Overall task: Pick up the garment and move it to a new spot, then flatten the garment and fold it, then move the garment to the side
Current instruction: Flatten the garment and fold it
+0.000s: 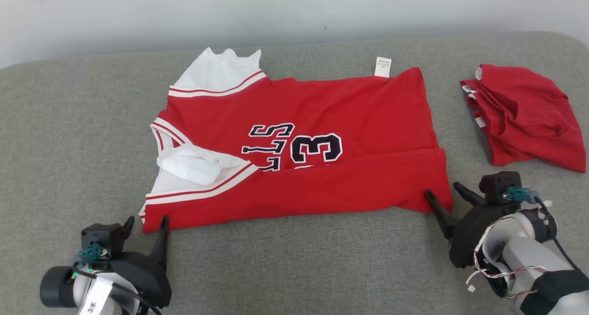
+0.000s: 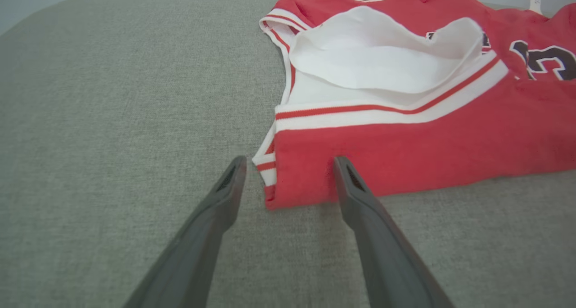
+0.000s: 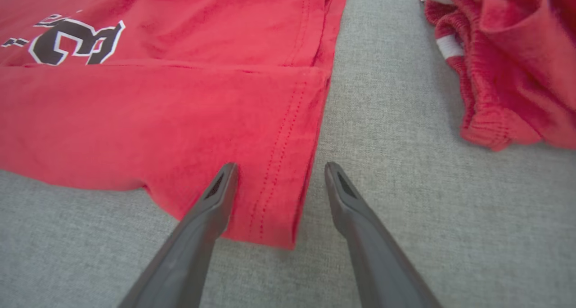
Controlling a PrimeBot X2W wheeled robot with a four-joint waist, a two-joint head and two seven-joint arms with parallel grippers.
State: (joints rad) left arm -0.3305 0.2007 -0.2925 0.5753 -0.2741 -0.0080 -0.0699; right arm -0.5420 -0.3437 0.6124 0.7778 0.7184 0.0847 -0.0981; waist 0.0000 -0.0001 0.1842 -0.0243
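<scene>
The garment (image 1: 349,122) is a red sleeveless jersey with white trim and dark numbers, lying sideways on the grey cushion with its near long edge folded up over itself. My left gripper (image 1: 146,222) stands open at the jersey's near-left corner (image 2: 292,182), one finger on each side of that corner. My right gripper (image 1: 445,193) is open at the near-right hem corner (image 3: 274,209), which lies between its fingers. Neither pair of jaws has closed on the cloth.
A second red garment (image 1: 524,115), bunched up, lies at the right of the cushion (image 1: 69,135), close to my right arm; it also shows at the top right of the right wrist view (image 3: 508,60). A pale wall runs behind the cushion.
</scene>
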